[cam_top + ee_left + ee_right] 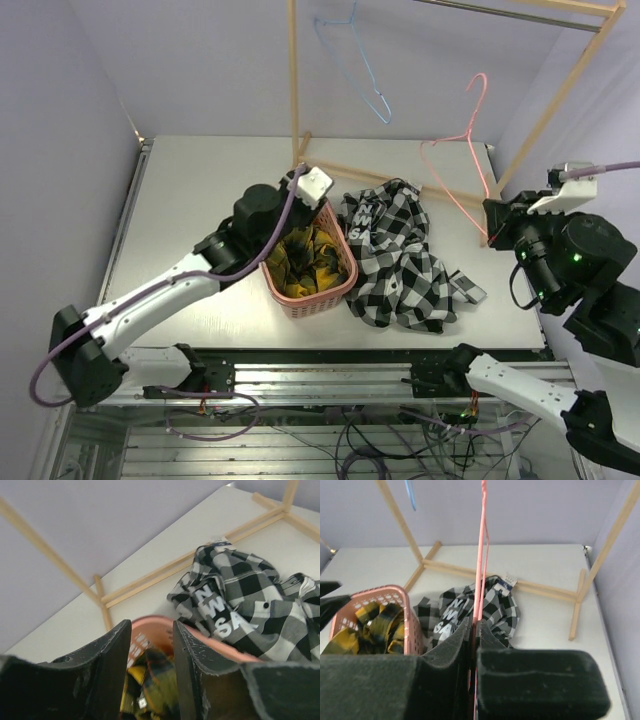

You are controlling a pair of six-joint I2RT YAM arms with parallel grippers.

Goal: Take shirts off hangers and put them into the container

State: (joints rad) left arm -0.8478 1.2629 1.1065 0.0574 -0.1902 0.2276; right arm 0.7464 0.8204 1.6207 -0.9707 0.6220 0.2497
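- The left tool [150, 630] has its fingers moderately apart with nothing between them. Just past its fingertips are the far rim of the container [312, 300] and the yellow plaid shirt [305, 262], which lies bunched inside.
- The right tool [475, 627] is clamped tight on the wire of the pink hanger [482, 540]. The hanger rises straight up from the fingers and carries no cloth.
- The blue hanger [410, 495] hangs up and to the left of the right tool. The part of it that shows is also bare.
- The check shirt [400, 255] is the one not yet in the container. It lies crumpled on the worktop [200, 200], to the right of the left tool, just across the container's right-hand wall and against it. From the right tool it lies to the left and lower down.
- Its long axis runs from the far end, where the collar label shows, back toward the arm bases, roughly along the container's long side. A loose end trails off toward the right tool's side.
- Judgement: the left tool looks slightly nearer and is the only free one. The coming move probably turns on a short shift to its right over the rim, then a pinch on a raised fold.
- The shirt spreads wider than the container, so part of it may drape over the rim.
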